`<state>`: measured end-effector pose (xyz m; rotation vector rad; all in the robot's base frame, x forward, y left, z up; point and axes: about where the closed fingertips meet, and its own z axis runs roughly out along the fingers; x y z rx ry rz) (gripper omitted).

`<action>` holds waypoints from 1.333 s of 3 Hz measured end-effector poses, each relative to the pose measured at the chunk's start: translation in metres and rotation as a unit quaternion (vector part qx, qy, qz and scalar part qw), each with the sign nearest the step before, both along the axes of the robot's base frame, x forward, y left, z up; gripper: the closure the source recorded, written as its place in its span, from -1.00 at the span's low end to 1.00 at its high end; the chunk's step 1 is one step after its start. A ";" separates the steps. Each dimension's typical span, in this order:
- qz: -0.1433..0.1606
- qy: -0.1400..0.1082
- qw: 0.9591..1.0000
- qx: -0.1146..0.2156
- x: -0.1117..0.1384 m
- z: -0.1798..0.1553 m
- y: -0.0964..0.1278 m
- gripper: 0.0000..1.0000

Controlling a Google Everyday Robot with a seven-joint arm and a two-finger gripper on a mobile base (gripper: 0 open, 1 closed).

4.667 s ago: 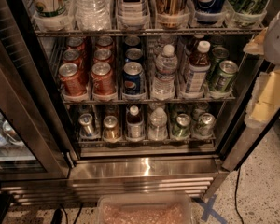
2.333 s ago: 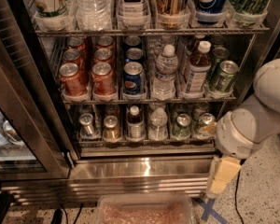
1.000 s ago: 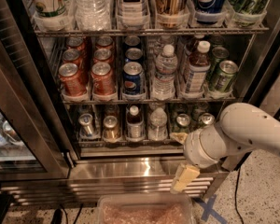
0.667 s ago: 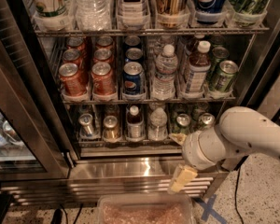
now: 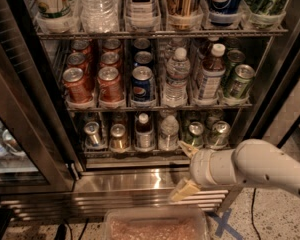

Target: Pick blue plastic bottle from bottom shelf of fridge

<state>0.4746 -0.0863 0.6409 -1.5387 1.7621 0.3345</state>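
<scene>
- The cream two-finger tool (image 5: 184, 170) hangs in front of the steel sill (image 5: 130, 180) of the tall stainless-steel fridge (image 5: 54, 115). Its fingers are spread apart, one above the other, and hold nothing.
- The small, white-capped, dark-filled blue plastic bottle (image 5: 144, 134) stands upright on the wire-rack bottom shelf (image 5: 125, 153). It is up and to the left of the tool and well apart from it.
- A clear ribbed water bottle (image 5: 168, 133) stands between the target and the tool's upper finger. A gold can (image 5: 118, 137) stands just beyond the target, on the side away from the tool.
- The step in hand is the approach. The tool probably has to shift left until it faces the target's lane, while staying outside the shelf edge, and only then go straight in.
- Turning the wrist so the fingers pass either side of the bottle looks wise. Gripping high, near the neck, would likely help, since the neighbours leave more room there.
- A sideways sweep made inside the rack could knock the water bottle over, so the tool is better kept spread wide until the bottle sits between the fingers.
</scene>
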 end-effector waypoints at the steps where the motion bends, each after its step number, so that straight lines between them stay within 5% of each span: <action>1: -0.034 -0.040 0.998 0.038 0.014 -0.003 0.007 -1.00; 2: -0.081 -0.055 0.992 0.083 0.024 -0.006 0.017 -1.00; 3: -0.081 -0.055 0.992 0.083 0.024 -0.006 0.017 -1.00; 4: -0.094 -0.060 0.987 0.118 0.018 -0.009 0.034 -1.00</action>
